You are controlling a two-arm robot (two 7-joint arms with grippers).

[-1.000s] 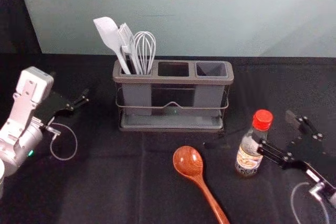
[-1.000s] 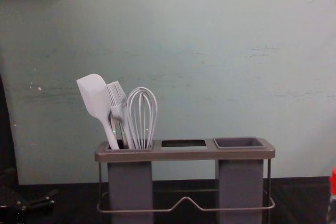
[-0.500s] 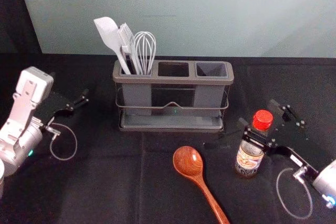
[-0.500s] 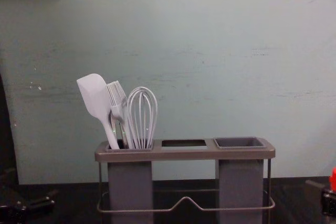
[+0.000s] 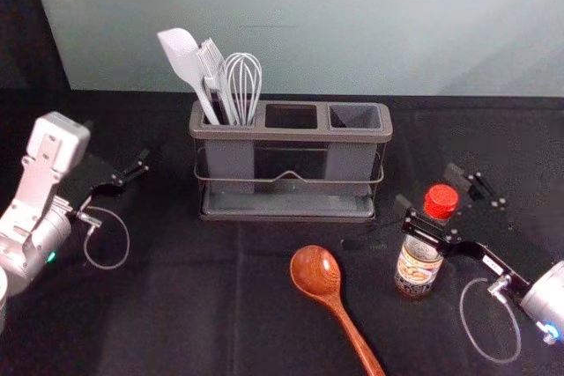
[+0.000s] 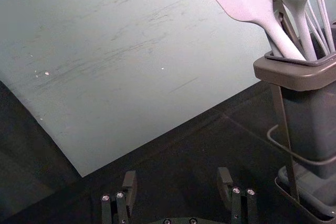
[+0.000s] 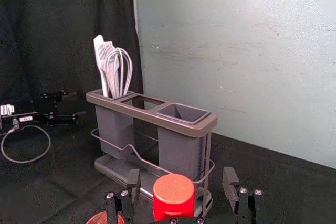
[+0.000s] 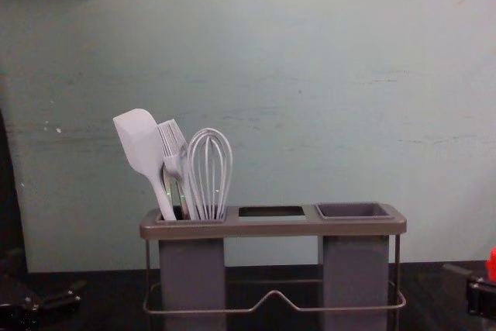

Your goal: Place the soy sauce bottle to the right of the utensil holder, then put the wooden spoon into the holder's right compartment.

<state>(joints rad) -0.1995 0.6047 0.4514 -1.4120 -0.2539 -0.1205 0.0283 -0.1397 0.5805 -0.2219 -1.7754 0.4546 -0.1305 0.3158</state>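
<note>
Black cloth (image 5: 176, 323) lies under everything. The right gripper (image 7: 181, 176) has moved in, its spread fingers now around the soy sauce bottle (image 5: 416, 268), so it can likely squeeze next. The wooden spoon (image 5: 315, 270) lies nearby. Left of the utensil holder (image 5: 291, 135), the left gripper (image 6: 177, 178) is spread too.

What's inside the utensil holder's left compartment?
In the left compartment: pale spatula, brush and whisk, plus a darker item I can't identify. The compartment's walls hide their lower ends.
</note>
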